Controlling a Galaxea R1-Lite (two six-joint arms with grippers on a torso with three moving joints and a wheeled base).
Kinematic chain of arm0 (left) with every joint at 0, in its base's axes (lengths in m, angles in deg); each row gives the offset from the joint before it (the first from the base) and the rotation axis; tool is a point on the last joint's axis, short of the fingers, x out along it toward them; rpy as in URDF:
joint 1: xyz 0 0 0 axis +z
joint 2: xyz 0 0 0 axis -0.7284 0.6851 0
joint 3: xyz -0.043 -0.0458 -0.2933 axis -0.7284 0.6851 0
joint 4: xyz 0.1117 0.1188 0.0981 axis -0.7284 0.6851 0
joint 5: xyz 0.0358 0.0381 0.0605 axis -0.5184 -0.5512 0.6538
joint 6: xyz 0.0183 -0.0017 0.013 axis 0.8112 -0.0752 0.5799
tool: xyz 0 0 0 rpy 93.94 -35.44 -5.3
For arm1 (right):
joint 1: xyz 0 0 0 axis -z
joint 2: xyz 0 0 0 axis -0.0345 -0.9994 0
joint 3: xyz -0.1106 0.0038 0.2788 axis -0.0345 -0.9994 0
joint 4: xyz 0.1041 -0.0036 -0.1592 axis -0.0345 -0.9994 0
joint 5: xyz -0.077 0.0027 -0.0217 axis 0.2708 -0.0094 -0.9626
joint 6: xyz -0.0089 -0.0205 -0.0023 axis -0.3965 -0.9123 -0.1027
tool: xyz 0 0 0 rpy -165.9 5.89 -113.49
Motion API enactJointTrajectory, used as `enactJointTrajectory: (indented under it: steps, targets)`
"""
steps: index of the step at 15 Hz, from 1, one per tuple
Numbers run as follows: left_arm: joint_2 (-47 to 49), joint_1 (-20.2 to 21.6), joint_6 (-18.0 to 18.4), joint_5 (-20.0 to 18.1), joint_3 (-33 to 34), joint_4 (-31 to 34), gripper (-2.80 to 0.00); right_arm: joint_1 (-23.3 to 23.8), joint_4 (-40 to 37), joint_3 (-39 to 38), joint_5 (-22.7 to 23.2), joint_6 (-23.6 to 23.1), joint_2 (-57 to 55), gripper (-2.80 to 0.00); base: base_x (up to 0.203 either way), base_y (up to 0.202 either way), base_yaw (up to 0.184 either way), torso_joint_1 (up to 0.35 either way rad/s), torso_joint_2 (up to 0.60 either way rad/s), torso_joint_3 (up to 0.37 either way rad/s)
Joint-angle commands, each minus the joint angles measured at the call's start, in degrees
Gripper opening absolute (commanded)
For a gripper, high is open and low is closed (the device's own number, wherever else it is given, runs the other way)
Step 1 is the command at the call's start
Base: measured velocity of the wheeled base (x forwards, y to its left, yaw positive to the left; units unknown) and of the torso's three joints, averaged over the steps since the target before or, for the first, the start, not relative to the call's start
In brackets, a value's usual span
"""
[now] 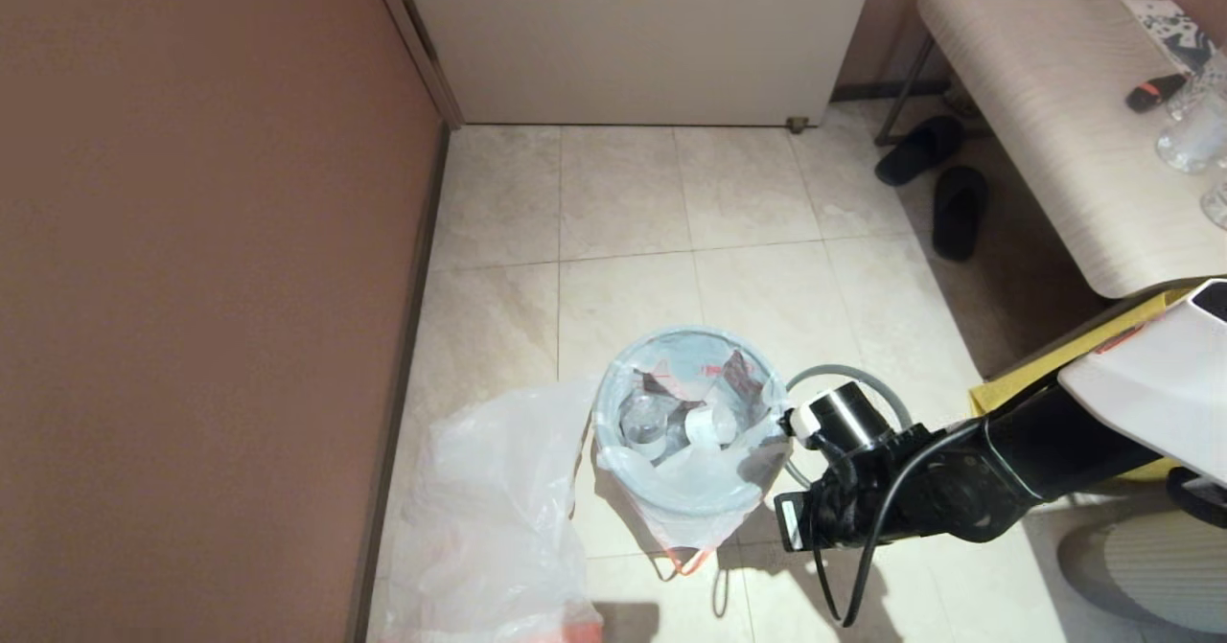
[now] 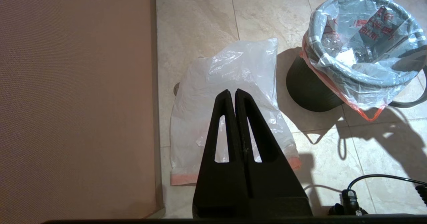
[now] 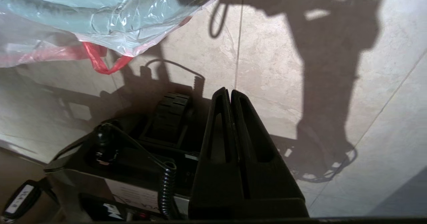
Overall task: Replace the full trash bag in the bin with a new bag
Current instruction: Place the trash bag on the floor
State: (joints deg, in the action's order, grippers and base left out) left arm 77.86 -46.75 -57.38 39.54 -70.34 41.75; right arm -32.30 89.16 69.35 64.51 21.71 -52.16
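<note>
Black bin [image 2: 310,90] upright on floor tiles, full trash bag [image 1: 685,413] lining it, mouth open, new bag [image 1: 489,518] limp alongside

Room, as we record it: floor [image 1: 738,212] of pale beige stone-look tiles, strongly lit, with hard shadows. Brown wall [image 1: 192,241] on the left with a dark skirting. White door [image 1: 633,34] at the far end. Light wood-grain table [image 1: 1045,106] on the right; two black slippers [image 1: 935,178] beside it; what we take for glassware [image 1: 1193,130] on top.
</note>
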Motion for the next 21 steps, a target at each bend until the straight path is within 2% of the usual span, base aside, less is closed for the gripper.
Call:
enactJointTrajectory:
  steps: [1, 7, 10, 14, 21]
  targets:
    - [0.05, 0.00, -0.01, -0.01, 0.01, 0.01, -2.80, -0.02, 0.24, 0.60, -1.04, -2.12, -2.67, -2.80, 0.000, 0.000, 0.000, 0.000, 0.00, 0.000]
    - [0.05, 0.00, -0.01, -0.01, 0.01, 0.01, -2.80, -0.01, -0.23, 10.83, -2.01, -3.34, -10.04, -2.80, 0.000, 0.000, 0.000, 0.000, 0.00, 0.000]
    - [0.05, 0.00, -0.01, -0.01, 0.01, 0.01, -2.80, 0.06, -0.79, 16.11, -4.53, -5.22, -13.96, -2.80, 0.000, 0.000, 0.000, 0.000, 0.00, 0.000]
    - [0.05, 0.00, -0.01, -0.01, 0.01, 0.01, -2.80, 0.41, -0.41, 25.25, -5.56, -5.29, -16.17, -2.80, 0.000, 0.000, 0.000, 0.000, 0.00, 0.000]
    - [0.05, 0.00, -0.01, -0.01, 0.01, 0.01, -2.80, 5.84, -0.79, 38.43, -7.46, -7.14, -18.27, -2.80, 0.000, 0.000, 0.000, 0.000, 0.00, 0.000]
